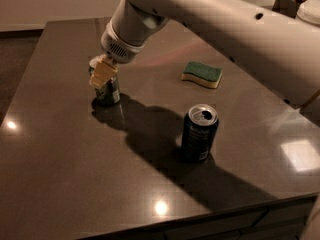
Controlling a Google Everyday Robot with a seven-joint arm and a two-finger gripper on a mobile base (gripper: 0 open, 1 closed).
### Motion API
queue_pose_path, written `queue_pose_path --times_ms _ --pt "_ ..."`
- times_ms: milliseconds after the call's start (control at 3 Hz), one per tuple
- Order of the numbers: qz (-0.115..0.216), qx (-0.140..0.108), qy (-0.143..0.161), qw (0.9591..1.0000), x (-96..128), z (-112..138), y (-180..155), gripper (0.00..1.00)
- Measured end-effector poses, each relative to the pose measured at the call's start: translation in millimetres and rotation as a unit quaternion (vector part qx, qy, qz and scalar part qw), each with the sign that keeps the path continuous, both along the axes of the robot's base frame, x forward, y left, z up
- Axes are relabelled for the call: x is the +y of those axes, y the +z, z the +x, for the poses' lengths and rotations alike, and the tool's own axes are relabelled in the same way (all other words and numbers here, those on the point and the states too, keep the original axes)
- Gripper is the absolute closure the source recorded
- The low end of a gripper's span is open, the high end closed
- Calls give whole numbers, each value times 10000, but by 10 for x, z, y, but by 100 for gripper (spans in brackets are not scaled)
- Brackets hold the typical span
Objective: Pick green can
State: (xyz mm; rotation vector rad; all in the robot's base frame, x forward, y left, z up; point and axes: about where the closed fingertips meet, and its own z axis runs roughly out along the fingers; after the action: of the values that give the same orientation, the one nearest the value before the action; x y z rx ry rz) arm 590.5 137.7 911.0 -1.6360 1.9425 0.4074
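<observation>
The green can stands upright on the dark table, at the left of the middle. My gripper, with cream-coloured tips, hangs from the white arm that reaches in from the upper right. It sits right over the can's top and upper side and hides part of the can's silver lid. The can's lower body shows below it and rests on the table.
A dark blue can with an open silver top stands upright right of the middle. A green-topped sponge lies behind it. The arm's shadow falls across the middle. A white object sits beyond the far right corner.
</observation>
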Motion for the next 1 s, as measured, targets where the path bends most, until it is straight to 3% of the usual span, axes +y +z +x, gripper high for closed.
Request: queue_pose_path --times_ms 667,1000 --pt "-20 -139 169 9998 34 10 203 88" --pt "-3 -281 216 9994 -111 16 512 100"
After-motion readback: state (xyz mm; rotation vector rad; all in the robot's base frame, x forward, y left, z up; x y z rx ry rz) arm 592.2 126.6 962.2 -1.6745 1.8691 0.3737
